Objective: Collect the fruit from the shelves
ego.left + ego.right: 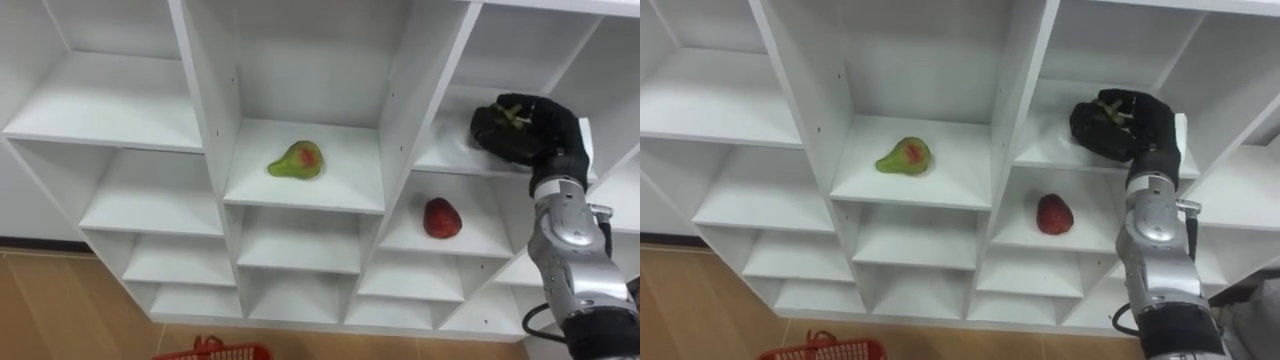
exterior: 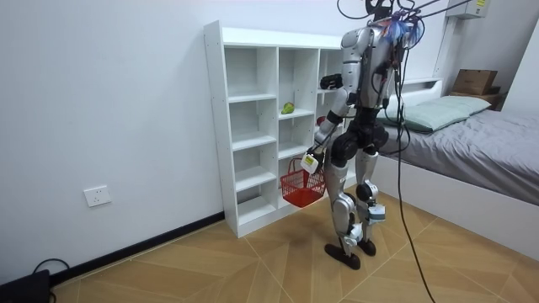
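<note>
I stand in front of a white shelf unit [image 1: 405,110]. My right hand [image 1: 550,125] reaches into the upper right cubby, its fingers curled round a dark fruit [image 1: 500,128] with a greenish stem end. A green pear [image 1: 296,160] with a red blush lies in the middle cubby. One level lower, in the right column, sits a red fruit [image 1: 442,218]. A red basket [image 1: 212,350] hangs low on my left. In the room view my left hand [image 2: 313,156] grips the handle of that basket [image 2: 301,187] at hip height.
The other cubbies of the shelf hold nothing. Wooden floor [image 1: 60,310] lies below the shelf. In the room view a bed [image 2: 472,143] stands behind me, and a white wall [image 2: 101,101] runs along that view's left.
</note>
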Motion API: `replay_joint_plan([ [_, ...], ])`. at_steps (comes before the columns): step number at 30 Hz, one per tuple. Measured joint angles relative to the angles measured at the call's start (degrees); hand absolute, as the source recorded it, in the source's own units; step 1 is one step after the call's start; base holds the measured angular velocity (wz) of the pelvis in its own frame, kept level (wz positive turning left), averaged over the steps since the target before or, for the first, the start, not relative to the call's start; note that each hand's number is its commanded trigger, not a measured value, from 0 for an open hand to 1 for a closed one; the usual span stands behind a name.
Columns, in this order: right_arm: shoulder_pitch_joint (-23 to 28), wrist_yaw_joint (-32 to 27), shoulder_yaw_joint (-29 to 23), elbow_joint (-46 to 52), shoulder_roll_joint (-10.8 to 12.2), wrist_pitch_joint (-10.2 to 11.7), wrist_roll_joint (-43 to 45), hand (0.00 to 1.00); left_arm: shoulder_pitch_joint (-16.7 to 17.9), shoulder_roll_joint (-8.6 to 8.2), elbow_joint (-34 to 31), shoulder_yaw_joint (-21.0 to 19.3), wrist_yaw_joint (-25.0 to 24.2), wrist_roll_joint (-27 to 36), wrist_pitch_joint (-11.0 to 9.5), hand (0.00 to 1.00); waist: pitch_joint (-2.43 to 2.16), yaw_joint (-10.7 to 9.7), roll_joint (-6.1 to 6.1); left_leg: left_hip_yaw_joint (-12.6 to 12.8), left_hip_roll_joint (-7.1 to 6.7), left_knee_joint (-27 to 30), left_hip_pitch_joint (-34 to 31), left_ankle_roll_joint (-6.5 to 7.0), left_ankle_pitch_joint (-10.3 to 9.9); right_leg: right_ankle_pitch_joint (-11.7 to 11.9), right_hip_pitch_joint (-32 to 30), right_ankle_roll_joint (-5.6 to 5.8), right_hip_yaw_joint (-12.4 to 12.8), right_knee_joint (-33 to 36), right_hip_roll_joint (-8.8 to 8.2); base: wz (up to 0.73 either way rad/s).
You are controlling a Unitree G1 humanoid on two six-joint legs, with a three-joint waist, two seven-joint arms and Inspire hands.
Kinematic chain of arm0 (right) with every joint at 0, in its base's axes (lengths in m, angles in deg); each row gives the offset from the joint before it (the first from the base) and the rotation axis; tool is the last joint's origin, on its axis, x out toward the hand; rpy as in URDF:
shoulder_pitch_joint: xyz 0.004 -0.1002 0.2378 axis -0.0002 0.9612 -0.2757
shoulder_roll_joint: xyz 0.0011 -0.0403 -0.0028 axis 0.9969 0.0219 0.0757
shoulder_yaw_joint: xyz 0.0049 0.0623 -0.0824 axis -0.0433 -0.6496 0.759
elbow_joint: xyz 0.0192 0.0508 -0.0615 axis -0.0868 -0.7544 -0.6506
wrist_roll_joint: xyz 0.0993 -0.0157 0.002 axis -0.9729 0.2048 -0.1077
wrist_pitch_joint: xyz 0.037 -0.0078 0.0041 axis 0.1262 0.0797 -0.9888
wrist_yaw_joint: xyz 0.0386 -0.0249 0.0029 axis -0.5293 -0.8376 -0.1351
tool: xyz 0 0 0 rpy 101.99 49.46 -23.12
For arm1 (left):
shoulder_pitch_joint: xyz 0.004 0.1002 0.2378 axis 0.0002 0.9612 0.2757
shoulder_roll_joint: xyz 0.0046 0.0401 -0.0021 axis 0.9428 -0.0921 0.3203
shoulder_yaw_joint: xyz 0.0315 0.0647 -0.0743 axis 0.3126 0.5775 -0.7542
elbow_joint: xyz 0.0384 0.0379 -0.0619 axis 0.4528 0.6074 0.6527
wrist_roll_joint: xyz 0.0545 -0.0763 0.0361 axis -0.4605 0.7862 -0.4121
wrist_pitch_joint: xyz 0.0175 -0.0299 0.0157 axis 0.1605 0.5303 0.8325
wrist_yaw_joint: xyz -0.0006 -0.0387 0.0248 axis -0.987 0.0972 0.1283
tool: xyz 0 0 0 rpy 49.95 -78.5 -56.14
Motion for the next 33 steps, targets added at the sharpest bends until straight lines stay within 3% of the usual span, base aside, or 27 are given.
replay_joint_plan([
  [8, 0.1, 0.6, 1.0, 1.9, 1.6, -0.1, 0.2, 1.00, -0.7, -0.58, -7.4, 3.2, -0.7, -1.2, 0.3, 1.00, 0.10, -1.5, 0.18, 0.0, 0.00, 0.0, -0.2, 0.02, 0.0, 0.0, -0.1, 0.00, 0.1, 0.1, -0.03, 0.00],
  [13, 0.9, 1.8, 4.9, 6.1, 1.6, -0.2, 0.5, 1.00, -1.7, -0.77, -15.6, 6.1, -3.3, 0.2, 1.2, 1.00, 0.33, -2.8, 0.63, 0.0, 0.00, 0.5, -0.1, 0.02, 0.0, 0.0, -0.4, -0.01, 0.2, 0.1, -0.01, 0.00],
  [19, 3.0, 1.0, 4.9, 11.0, 3.0, -0.7, 2.5, 1.00, -2.8, -1.74, -20.7, 8.0, -5.4, 0.2, 1.3, 1.00, 0.24, -3.6, 0.89, 0.1, 0.02, 0.0, -0.5, 0.02, 0.0, 0.0, -0.9, -0.01, 0.4, 0.0, 0.10, 0.00],
  [25, 6.2, 1.5, 5.6, 16.7, 3.4, -1.8, 1.2, 1.00, -2.9, -2.33, -23.0, 10.3, -6.8, 4.1, 1.3, 1.00, 0.16, -4.4, 1.03, 0.4, 0.04, 0.0, -1.0, 0.01, 0.0, 0.0, -1.7, -0.01, 0.8, 0.1, 0.07, -0.02],
  [33, 7.7, 1.8, 6.6, 19.1, 3.5, -2.2, 0.4, 1.00, -2.9, -2.32, -24.1, 11.8, -7.0, 4.4, 1.3, 1.00, 0.15, -4.7, 1.00, 1.6, 0.17, 0.2, -1.6, 0.01, 0.0, 0.0, -2.6, -0.01, 1.4, 0.1, 0.07, -0.06],
])
